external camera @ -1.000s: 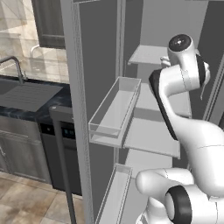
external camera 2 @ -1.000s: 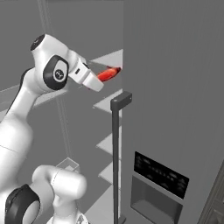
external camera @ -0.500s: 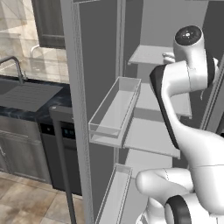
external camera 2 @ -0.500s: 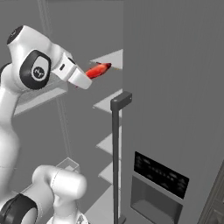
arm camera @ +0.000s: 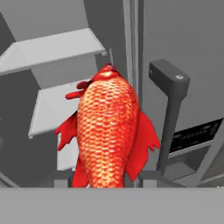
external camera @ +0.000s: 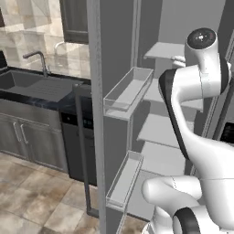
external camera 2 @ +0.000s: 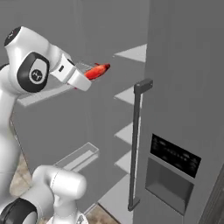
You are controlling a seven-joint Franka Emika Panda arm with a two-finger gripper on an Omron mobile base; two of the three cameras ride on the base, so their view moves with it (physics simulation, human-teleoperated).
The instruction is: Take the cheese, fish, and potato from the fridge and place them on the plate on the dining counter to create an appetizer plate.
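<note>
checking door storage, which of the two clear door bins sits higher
The upper door bin, level with the middle shelves; the lower door bin hangs near the floor.

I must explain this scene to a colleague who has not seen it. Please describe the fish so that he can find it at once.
Start at the tall grey fridge with its door open and pale shelves inside. In front of those shelves, the white arm's hand holds the fish, which points toward the fridge's long bar handle. It is the one bright red, scaly shape with fins among grey and white surfaces.
</note>
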